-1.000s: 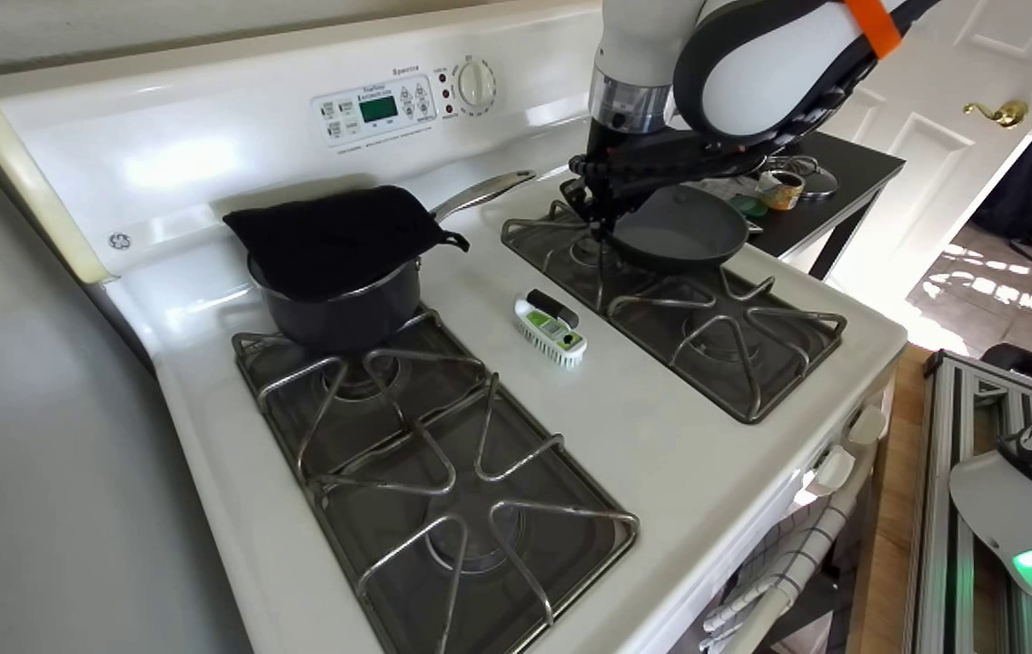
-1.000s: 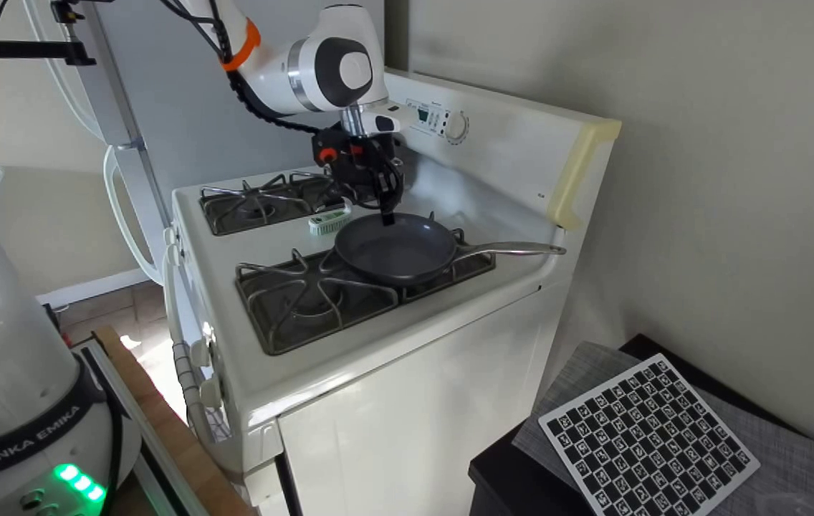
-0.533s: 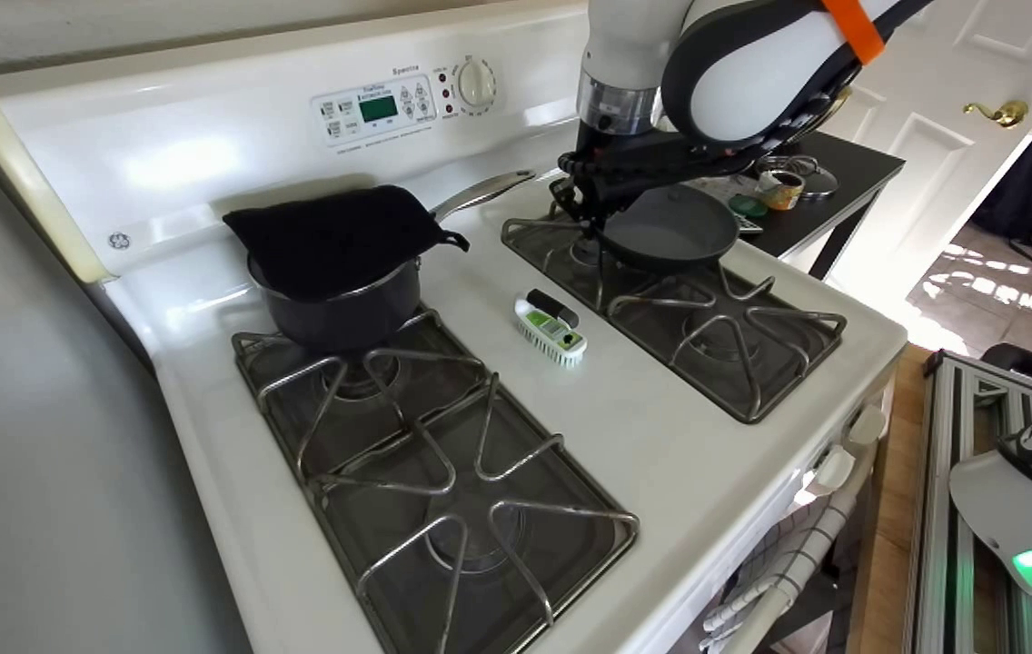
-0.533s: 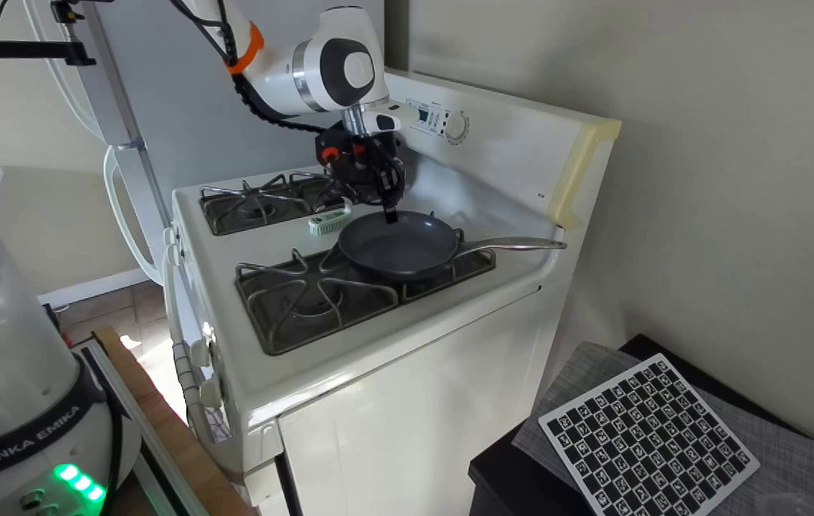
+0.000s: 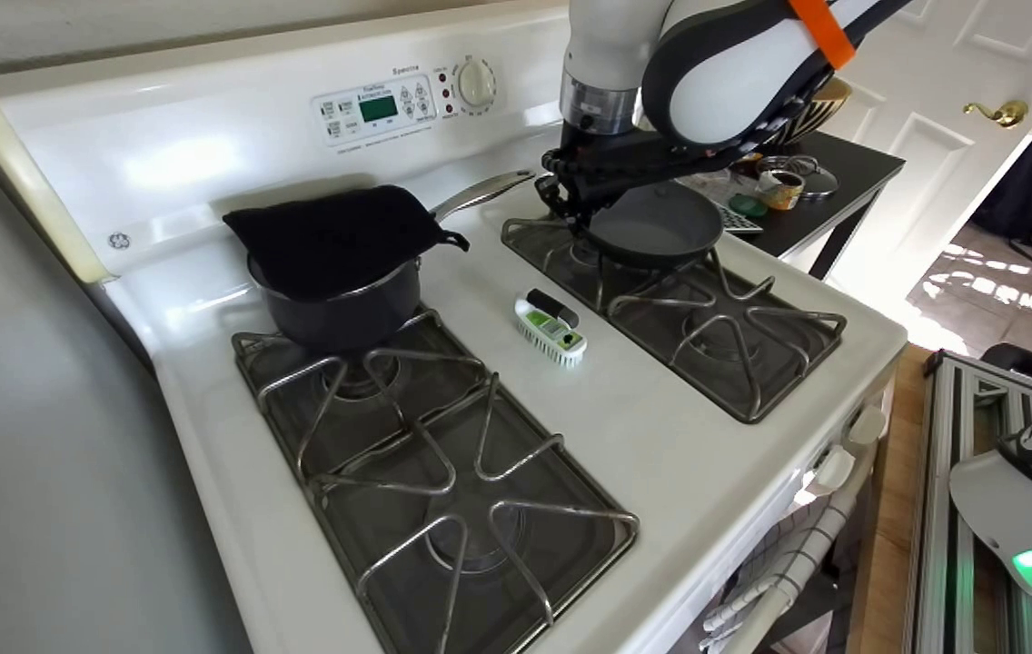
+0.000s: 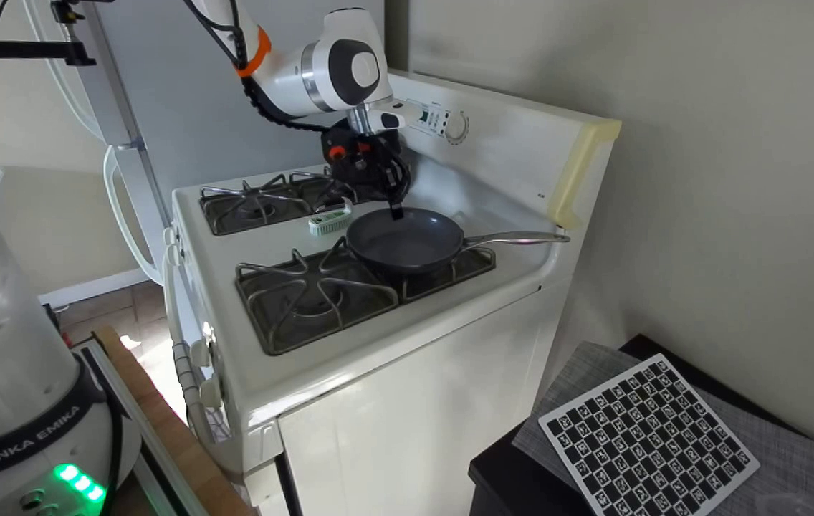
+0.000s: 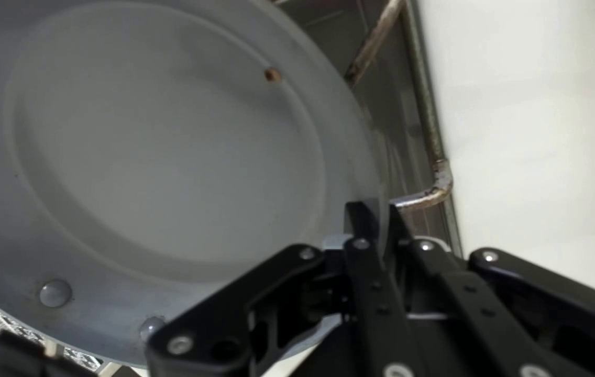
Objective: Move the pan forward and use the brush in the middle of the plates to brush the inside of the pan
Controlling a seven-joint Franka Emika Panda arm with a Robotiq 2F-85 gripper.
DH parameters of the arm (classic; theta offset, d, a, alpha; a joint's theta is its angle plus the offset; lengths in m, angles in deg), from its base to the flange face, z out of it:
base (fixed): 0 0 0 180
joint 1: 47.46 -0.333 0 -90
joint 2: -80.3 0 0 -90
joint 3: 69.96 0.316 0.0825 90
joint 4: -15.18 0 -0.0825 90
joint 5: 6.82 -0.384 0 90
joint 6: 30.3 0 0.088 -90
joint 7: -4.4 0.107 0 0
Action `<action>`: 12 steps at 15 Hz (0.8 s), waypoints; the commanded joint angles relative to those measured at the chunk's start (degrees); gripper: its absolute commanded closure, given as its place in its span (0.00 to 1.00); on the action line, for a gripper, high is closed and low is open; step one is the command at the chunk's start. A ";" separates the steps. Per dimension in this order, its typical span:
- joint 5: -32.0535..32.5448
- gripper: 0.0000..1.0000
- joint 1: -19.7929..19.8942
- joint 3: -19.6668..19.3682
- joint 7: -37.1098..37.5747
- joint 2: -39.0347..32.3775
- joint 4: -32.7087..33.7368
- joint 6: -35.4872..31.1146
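The pan is a shallow dark-grey skillet. It stands over the back part of a dark grate and shows in an exterior view with its metal handle toward the backguard. The wrist view shows its inside with a small brown spot. My gripper is shut on the pan's rim, one finger inside and one outside. It also shows in both exterior views. The green-white brush with a dark grip lies on the white strip between the grates, apart from the gripper.
A deeper pot with a black cloth on it stands on the other back grate. A front grate lies nearer. The backguard rises behind. A dark side table holds several items. A towel hangs at the front.
My gripper and the pan have moved together: leftward in an exterior view, and to the right and slightly up in the matching exterior view. The brush and pot have not moved.
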 commanded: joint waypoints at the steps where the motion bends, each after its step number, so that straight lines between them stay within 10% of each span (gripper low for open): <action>1: 1.48 1.00 -1.31 -1.45 3.13 -3.21 1.77 -2.88; 9: 1.02 1.00 -2.40 -2.16 2.72 -4.39 3.45 -2.78; 10: 1.38 0.75 -2.59 -2.25 2.68 -4.34 3.43 -2.68; 12: 1.24 0.67 -2.83 -2.32 2.51 -4.48 3.36 -3.03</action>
